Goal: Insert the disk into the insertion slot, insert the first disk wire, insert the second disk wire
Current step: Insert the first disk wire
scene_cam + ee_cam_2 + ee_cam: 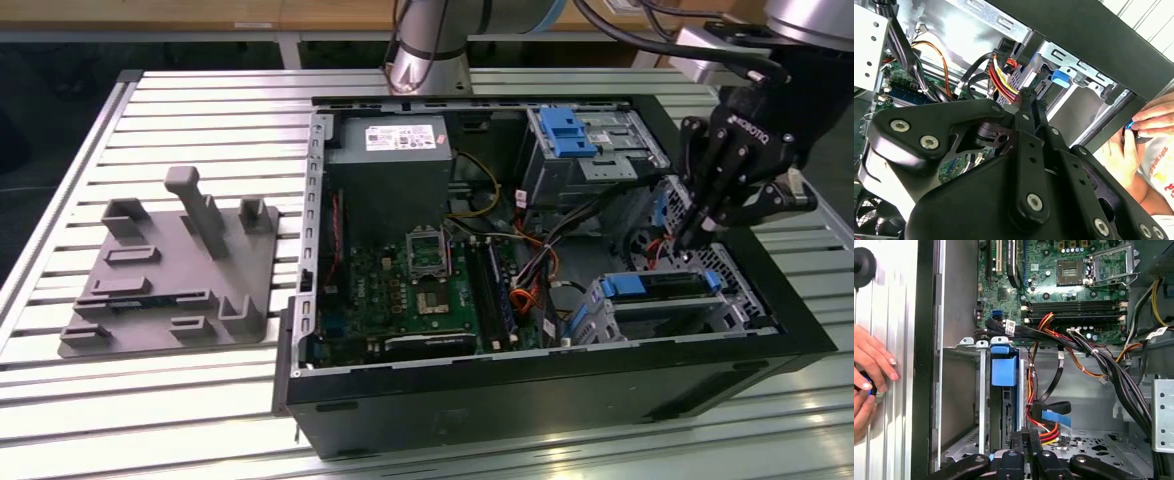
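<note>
Disk seated in insertion slot, at corner of open computer case; end effector poised just above disk, toward case interior, black fingers pressed together, wire connector clamped between them; red-yellow wires just beside its tips; disk flat grey slab framed in glossy bright blue plastic; slot boxy bare silver sheet metal, perforated; tabletop ribbed aluminium slats; person's hand rests outside case wall.
</note>
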`<state>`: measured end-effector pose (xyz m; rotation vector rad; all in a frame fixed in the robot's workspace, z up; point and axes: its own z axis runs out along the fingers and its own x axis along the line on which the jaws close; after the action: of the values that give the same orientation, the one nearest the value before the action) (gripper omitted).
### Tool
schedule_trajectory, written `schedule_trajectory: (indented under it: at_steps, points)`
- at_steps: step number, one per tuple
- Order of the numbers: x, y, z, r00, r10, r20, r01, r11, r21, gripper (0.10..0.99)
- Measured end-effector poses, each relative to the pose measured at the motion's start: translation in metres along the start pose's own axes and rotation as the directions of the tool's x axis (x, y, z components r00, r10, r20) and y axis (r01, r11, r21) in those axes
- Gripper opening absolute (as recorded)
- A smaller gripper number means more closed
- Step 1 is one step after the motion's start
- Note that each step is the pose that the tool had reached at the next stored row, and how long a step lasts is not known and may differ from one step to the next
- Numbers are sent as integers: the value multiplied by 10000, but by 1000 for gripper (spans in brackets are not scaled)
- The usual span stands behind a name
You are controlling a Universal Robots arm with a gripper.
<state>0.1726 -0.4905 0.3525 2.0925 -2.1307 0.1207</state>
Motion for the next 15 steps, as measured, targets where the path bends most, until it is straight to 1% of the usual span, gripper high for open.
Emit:
schedule_trajectory:
  at_steps: [3,6,7,9,12,13,15]
  points:
    - [32,1,-12,9997,-14,253,14,10000,8,165]
    - [84,0,-4,9989,-25,473,25,10000,5,165]
    - [100,0,-2,9984,-30,564,29,10000,5,165]
    - [128,-1,1,9968,-42,802,42,10000,2,165]
    - [169,-2,4,9927,-63,1204,64,10000,-1,165]
    - [185,-2,6,9915,-68,1301,69,10000,-2,165]
    - [219,-3,11,9898,-74,1422,75,10000,-3,165]
